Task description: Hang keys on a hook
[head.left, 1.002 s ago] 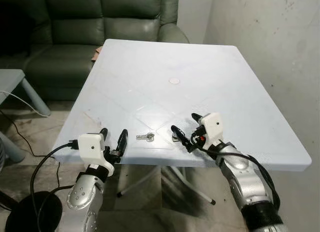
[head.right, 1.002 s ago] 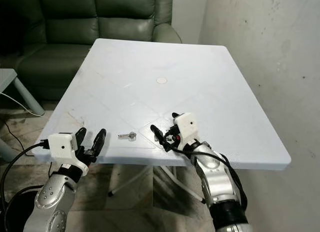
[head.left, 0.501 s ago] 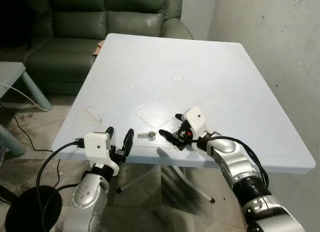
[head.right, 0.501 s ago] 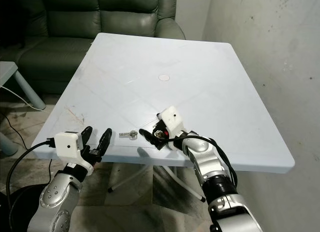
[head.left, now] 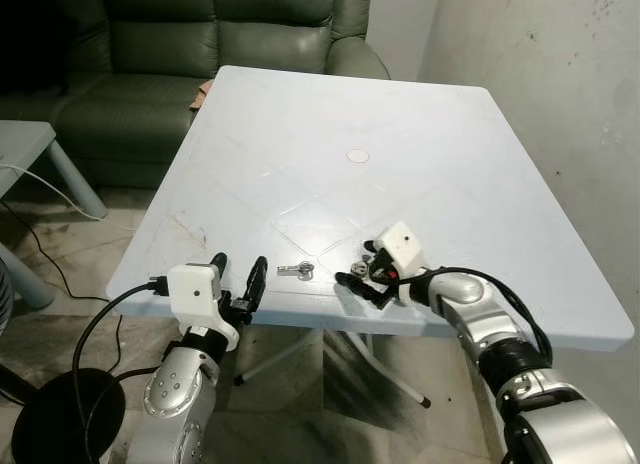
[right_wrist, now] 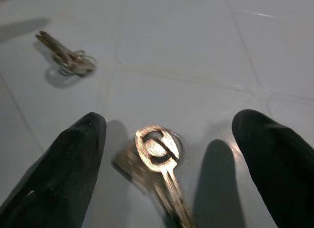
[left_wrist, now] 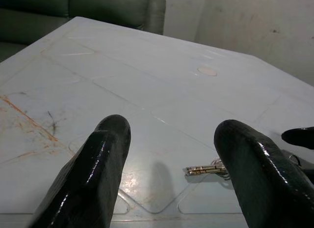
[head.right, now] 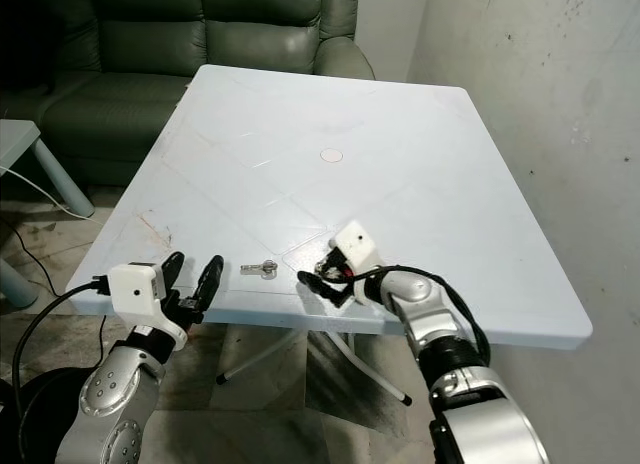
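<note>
A small bunch of silver keys lies flat on the white table near its front edge, also in the left wrist view as the bunch of keys. A second key with a round head lies on the table between the fingers of my right gripper. That gripper is open, low over the table, just right of the bunch of keys. My left gripper is open at the table's front edge, left of the bunch, holding nothing.
A dark green sofa stands behind the table. A bare wall runs along the right. A grey side table and a cable on the floor are to the left. A round black base sits by my left arm.
My right gripper swung left toward the keys, then sank lower onto the table, its open fingers now either side of the second key. The left gripper has held still.
</note>
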